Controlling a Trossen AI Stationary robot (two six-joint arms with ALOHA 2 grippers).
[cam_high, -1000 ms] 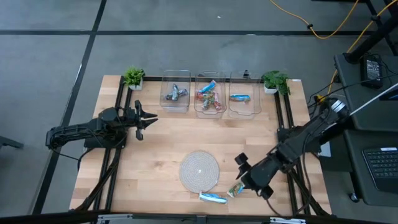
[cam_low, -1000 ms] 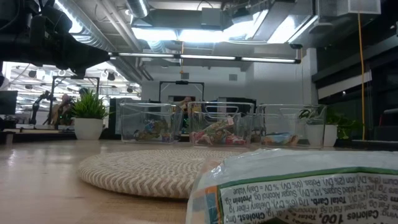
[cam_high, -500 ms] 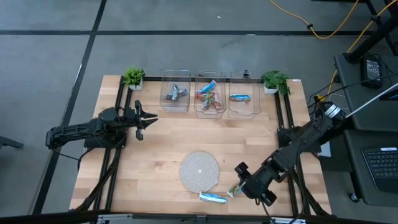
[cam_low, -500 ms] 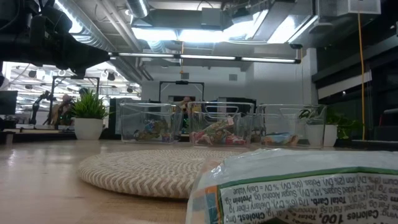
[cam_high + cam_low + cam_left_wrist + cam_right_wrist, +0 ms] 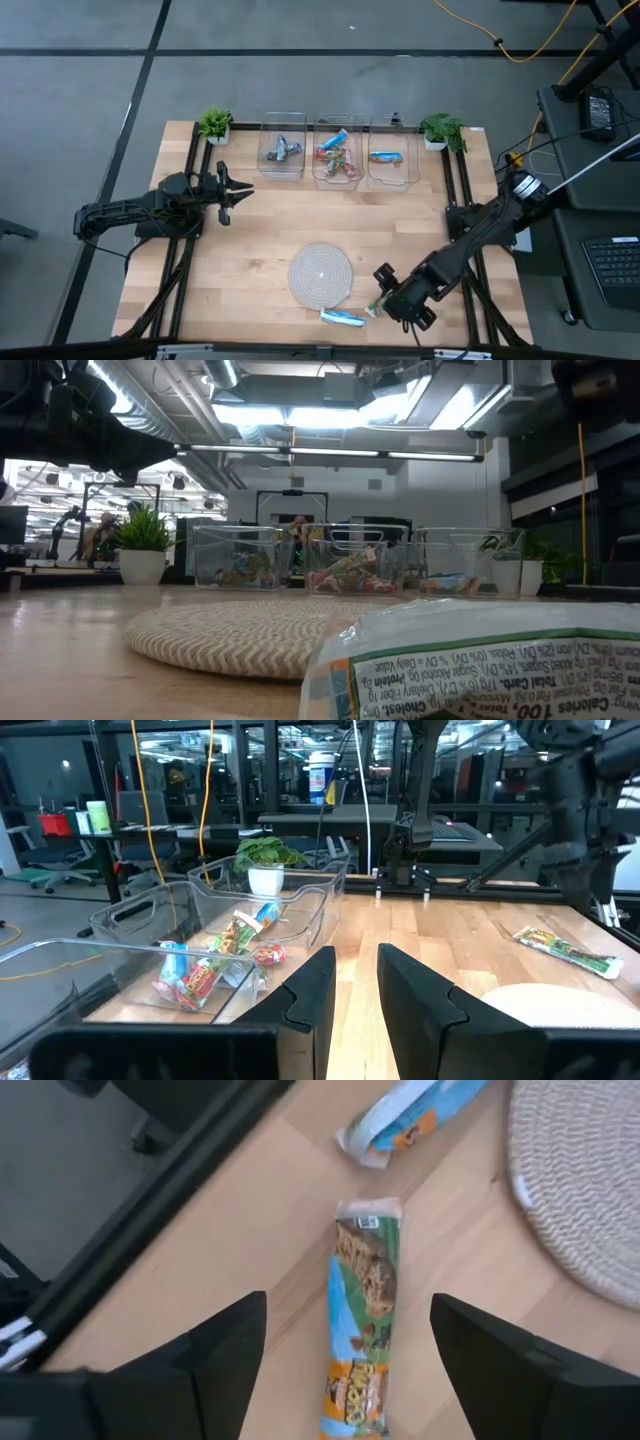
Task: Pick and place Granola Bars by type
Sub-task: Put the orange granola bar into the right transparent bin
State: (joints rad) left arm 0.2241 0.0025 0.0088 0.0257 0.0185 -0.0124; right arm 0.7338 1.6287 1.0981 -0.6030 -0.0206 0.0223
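Observation:
A green and orange granola bar (image 5: 364,1316) lies flat on the wood near the table's near edge, right of the round woven mat (image 5: 321,272). A blue bar lies just left of it and fills the foreground of the low view (image 5: 480,660). My right gripper (image 5: 350,1308) hangs open above the green bar, one finger on each side, touching nothing. More bars lie in three clear bins (image 5: 337,152) at the far edge. My left gripper (image 5: 228,190) waits over the table's left part, its fingers a narrow gap apart (image 5: 355,990).
Two small potted plants (image 5: 214,124) (image 5: 441,130) flank the bins at the far corners. The mat (image 5: 580,1190) lies close beside the green bar. The table's near edge and a dark frame rail (image 5: 150,1210) run just past the bars. Bare wood lies between mat and bins.
My right gripper has moved toward the table's near edge, coming down over the green bar; its arm now shows at the top right of the low view. The bars and the left arm have stayed put.

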